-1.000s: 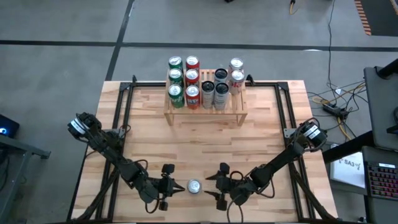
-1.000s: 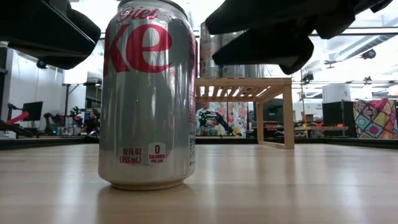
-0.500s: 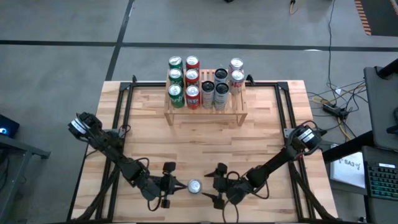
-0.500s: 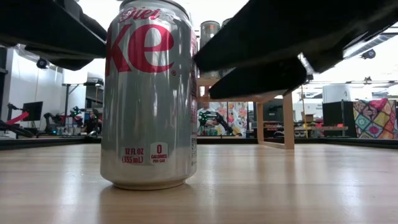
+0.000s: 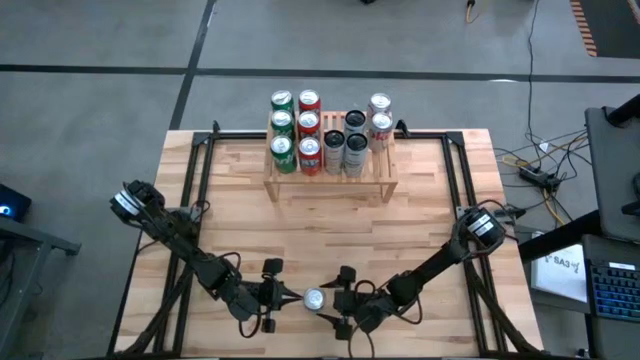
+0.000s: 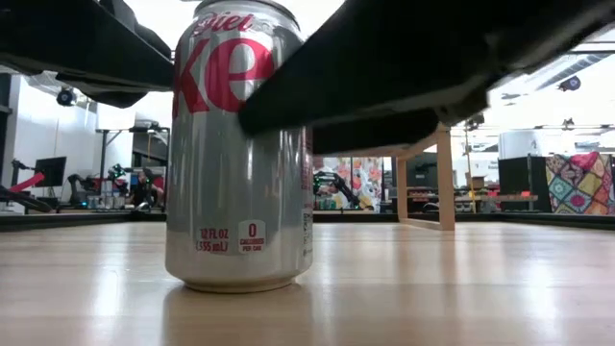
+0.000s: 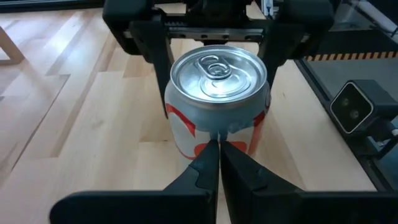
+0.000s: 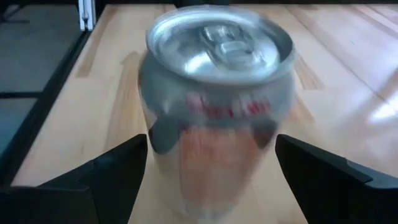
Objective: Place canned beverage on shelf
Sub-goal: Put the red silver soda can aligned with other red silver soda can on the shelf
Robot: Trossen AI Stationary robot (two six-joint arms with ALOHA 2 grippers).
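Note:
A silver Diet Coke can (image 5: 314, 298) stands upright on its base near the table's front edge. It stands left of centre in the low view (image 6: 240, 154). My left gripper (image 5: 291, 297) is shut, and its tips are at the can's left side (image 7: 219, 146). My right gripper (image 5: 328, 299) is open. It has come from the right, with one finger (image 8: 118, 174) on each side of the can (image 8: 214, 93), and I see no touch. The shelf (image 5: 300, 186), a light-wood slatted rack, stands at the far edge. My left gripper's shut fingertips (image 7: 219, 144) rest against the can's side wall just under the top rim (image 7: 217, 127). They come from the table's left, slanting a little downward. The can stands upright on the table.
Several cans, green, red and silver, stand in rows on the shelf (image 6: 423, 139). Black frame rails (image 5: 195, 190) run along the table's left and right sides. Bare wood lies between the can and the shelf.
My right gripper has moved toward the table's left and downward, and its fingers have come around the can. In the low view its near finger now crosses in front of the can. The can has shifted slightly toward the table's right and stays upright.

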